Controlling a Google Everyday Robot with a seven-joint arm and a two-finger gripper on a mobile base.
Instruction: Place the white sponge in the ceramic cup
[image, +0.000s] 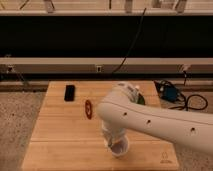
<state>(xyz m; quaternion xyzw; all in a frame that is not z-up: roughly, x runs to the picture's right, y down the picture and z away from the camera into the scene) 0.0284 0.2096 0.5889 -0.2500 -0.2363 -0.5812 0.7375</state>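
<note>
One pale wooden tabletop (55, 135) stands on speckled flooring before a dark wall rail. The gripper (114, 142) hangs directly over the small white ceramic cup (120, 148); the sponge is hidden from view.

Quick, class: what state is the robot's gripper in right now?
Gripper: directly over the ceramic cup near the table's front edge; its state cannot be told.

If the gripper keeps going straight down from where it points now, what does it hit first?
Most likely the ceramic cup: the gripper points down right at its rim, the arm hiding part of it. Depth is unclear, so it may land on the rim, not the opening. The wooden table lies beneath.
</note>
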